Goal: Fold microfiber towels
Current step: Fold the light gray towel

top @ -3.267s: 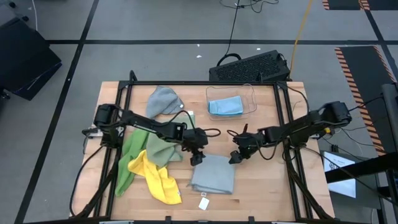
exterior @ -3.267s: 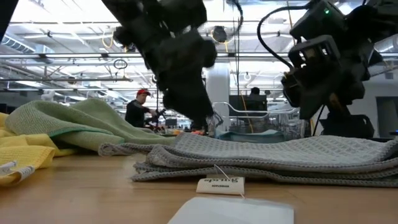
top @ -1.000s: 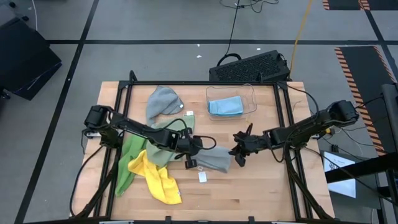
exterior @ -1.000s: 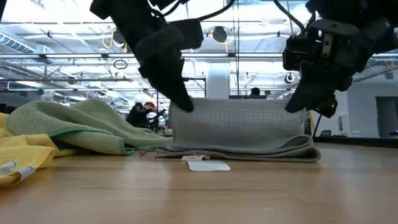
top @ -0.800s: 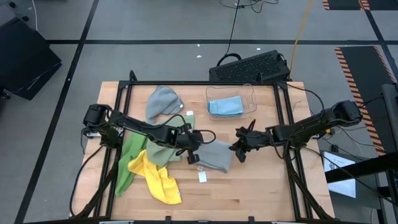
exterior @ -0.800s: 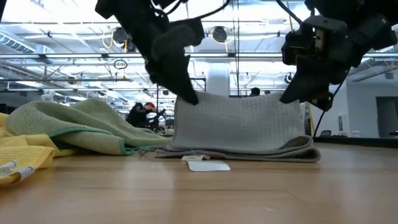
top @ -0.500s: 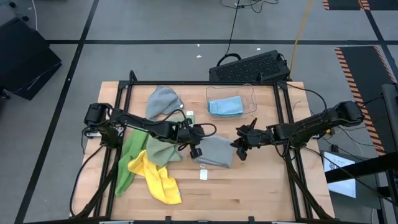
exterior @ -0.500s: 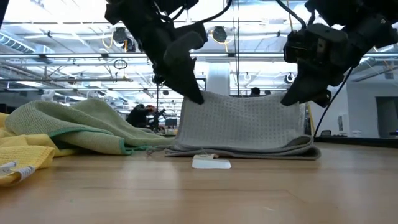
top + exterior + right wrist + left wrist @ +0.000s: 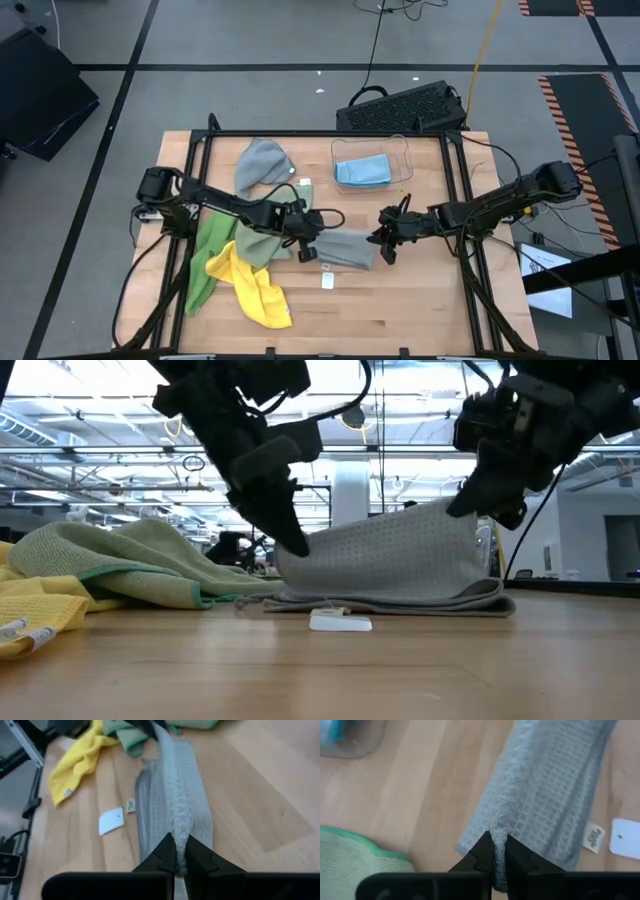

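Your left gripper [image 9: 308, 248] is pinched tight on one end of the grey towel [image 9: 345, 250], and your right gripper [image 9: 386, 244] is clamped on the opposite end — in both wrist views the folded edge of the cloth sits squeezed between the dark fingers [image 9: 479, 857]. The towel lies near the middle of the table [image 9: 420, 310], its lower layers flat on the wood while the upper edge is held up between the two grippers; in the low view that raised edge slopes, lower at your left gripper and higher at your right. A small white tag [image 9: 326, 283] lies on the wood just in front of the towel.

To the left of it you have the rest of the pile: the sage green towel [image 9: 258, 238] under your left arm, the bright green towel [image 9: 210, 245] beside it, and the yellow towel [image 9: 250, 285] spread toward the front edge. The second grey towel [image 9: 262, 162] sits crumpled near the back of the table, and the light blue towel [image 9: 362, 172] rests inside the clear plastic bin [image 9: 403, 150] beside it.
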Controlling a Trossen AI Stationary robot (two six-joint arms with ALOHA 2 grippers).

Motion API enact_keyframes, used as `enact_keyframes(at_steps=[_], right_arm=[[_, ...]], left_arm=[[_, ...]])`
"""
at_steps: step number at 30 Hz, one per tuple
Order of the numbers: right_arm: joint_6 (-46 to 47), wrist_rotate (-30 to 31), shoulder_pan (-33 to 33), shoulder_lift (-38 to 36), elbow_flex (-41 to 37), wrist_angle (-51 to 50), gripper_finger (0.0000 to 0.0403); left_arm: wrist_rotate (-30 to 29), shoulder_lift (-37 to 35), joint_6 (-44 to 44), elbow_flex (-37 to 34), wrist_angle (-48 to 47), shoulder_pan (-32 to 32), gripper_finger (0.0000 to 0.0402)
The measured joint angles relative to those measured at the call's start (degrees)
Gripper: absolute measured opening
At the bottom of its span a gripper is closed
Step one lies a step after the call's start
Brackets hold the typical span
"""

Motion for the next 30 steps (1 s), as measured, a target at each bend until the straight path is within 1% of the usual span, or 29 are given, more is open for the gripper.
enact_keyframes(at_steps=[2, 8, 12, 15, 17, 20, 25, 26, 28, 30], right_arm=[[0.79, -0.06, 0.29, 1.22, -0.06, -0.17, 0.0011], [1.06, -3.50, 0.61, 5.40, -0.11, 2.75, 0.0012], [0.84, -5.72, 0.68, 6.52, -0.04, 4.21, 0.0016], [-0.20, -6.06, 0.79, 6.70, -0.09, 4.30, 0.0031], [-0.42, -6.52, 0.94, 6.63, -0.07, 4.24, 0.0050], [-0.37, -10.17, 0.99, 6.66, -0.09, 4.18, 0.0089], [0.73, -16.81, 0.99, 5.79, -0.09, 3.91, 0.0152], [1.24, -18.33, 0.99, 5.41, -0.09, 3.94, 0.0162], [2.73, -20.83, 0.99, 4.37, -0.09, 3.95, 0.0175], [4.82, -21.07, 1.01, 2.83, -0.09, 4.61, 0.0179]], left_arm=[[0.43, -0.02, 0.02, -0.02, 0.02, -0.34, 0.0027], [1.03, 0.58, -0.43, -0.12, 0.14, -1.10, 0.0029], [4.21, 1.26, -1.41, -0.16, 0.48, -1.91, 0.0030], [4.84, 1.79, -1.99, -0.22, 0.81, -2.81, 0.0031], [4.76, 1.66, -2.95, -0.21, 1.08, -3.28, 0.0035], [3.95, 1.66, -3.95, -0.22, 0.81, -4.03, 0.0063], [4.21, 1.42, -6.52, 0.01, 0.72, -5.43, 0.0146], [5.25, 1.15, -7.93, 0.30, -0.03, -5.57, 0.0161], [9.60, -0.03, -10.88, 1.19, -0.83, -5.38, 0.0188], [14.04, -1.79, -13.60, 2.63, 0.24, -4.78, 0.0204]])
